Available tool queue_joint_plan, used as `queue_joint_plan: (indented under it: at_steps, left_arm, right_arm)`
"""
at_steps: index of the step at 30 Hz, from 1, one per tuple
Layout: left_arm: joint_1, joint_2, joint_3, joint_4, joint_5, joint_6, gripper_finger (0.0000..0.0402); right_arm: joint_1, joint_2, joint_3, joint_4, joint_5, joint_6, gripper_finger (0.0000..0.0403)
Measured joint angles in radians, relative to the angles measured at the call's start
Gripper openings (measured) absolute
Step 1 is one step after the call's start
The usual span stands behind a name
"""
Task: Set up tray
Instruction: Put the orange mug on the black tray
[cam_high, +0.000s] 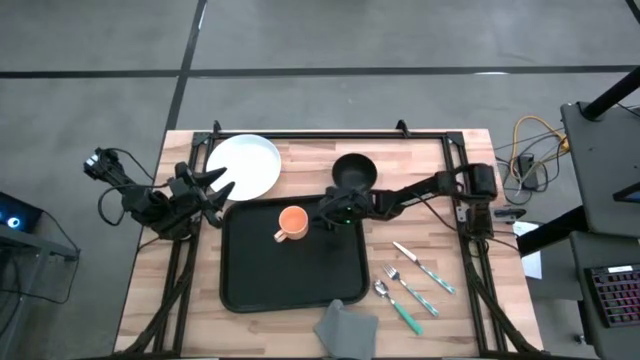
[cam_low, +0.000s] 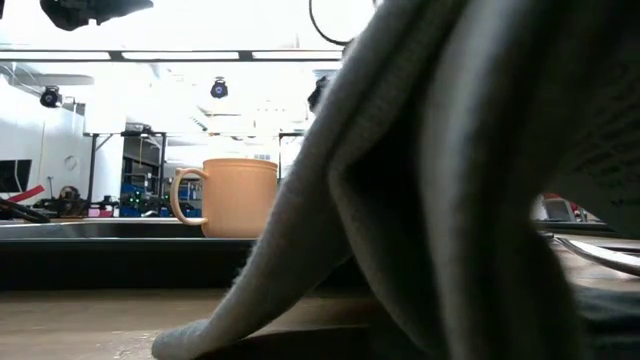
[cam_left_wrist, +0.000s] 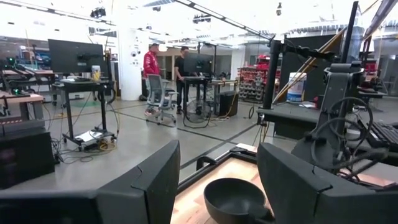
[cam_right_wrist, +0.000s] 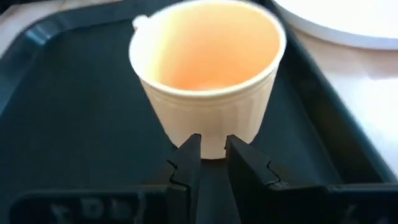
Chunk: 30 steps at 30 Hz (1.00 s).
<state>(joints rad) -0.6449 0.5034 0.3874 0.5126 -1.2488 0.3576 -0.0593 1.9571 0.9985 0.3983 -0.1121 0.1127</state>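
Note:
The black tray (cam_high: 290, 270) lies in the middle of the wooden table. An orange mug (cam_high: 291, 222) stands upright on the tray's far part, its handle toward the table's left; it also shows in the low view (cam_low: 238, 197). My right gripper (cam_high: 320, 213) is low over the tray, just right of the mug. In the right wrist view its fingers (cam_right_wrist: 212, 146) are almost together with nothing between them, right in front of the mug's lower wall (cam_right_wrist: 211, 124). My left gripper (cam_high: 218, 187) is open and empty high above the table. My right gripper's fingertips (cam_right_wrist: 191, 144) stand level at the foot of the mug's outer wall (cam_right_wrist: 208, 134), coming from the table's right. I cannot tell whether they touch it. The mug stands upright on the tray.
A black bowl (cam_high: 353, 170) stands beyond the tray, also in the left wrist view (cam_left_wrist: 235, 199). A knife, fork and spoon (cam_high: 412, 285) lie right of the tray. A grey folded napkin (cam_high: 345, 325) lies at the near edge, filling much of the low view (cam_low: 460, 180).

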Motion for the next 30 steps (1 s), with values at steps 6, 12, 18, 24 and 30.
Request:
queue_joint_plan:
  at_steps: [6, 12, 18, 24, 30]
  left_arm:
    - [0.000, 0.001, 0.000, 0.000, 0.000, 0.000, 0.0194]
    - [0.000, 0.002, 0.000, 0.000, 0.000, 0.000, 0.0194]
    - [0.000, 0.002, 0.000, 0.000, 0.000, 0.000, 0.0194]
    - [0.000, 0.002, 0.000, 0.000, 0.000, 0.000, 0.0194]
    - [0.000, 0.002, 0.000, 0.000, 0.000, 0.000, 0.0194]
  right_arm:
    - [0.000, 0.120, 0.109, -0.011, -0.034, 0.005, 0.0068]
    - [0.001, 0.216, 0.237, -0.078, -0.047, 0.013, 0.0068]
    - [0.002, 0.269, 0.336, -0.098, -0.054, 0.036, 0.0068]
    - [0.001, 0.284, 0.403, -0.104, -0.054, 0.040, 0.0068]
    - [-0.006, 0.282, 0.454, -0.150, -0.050, 0.036, 0.0068]
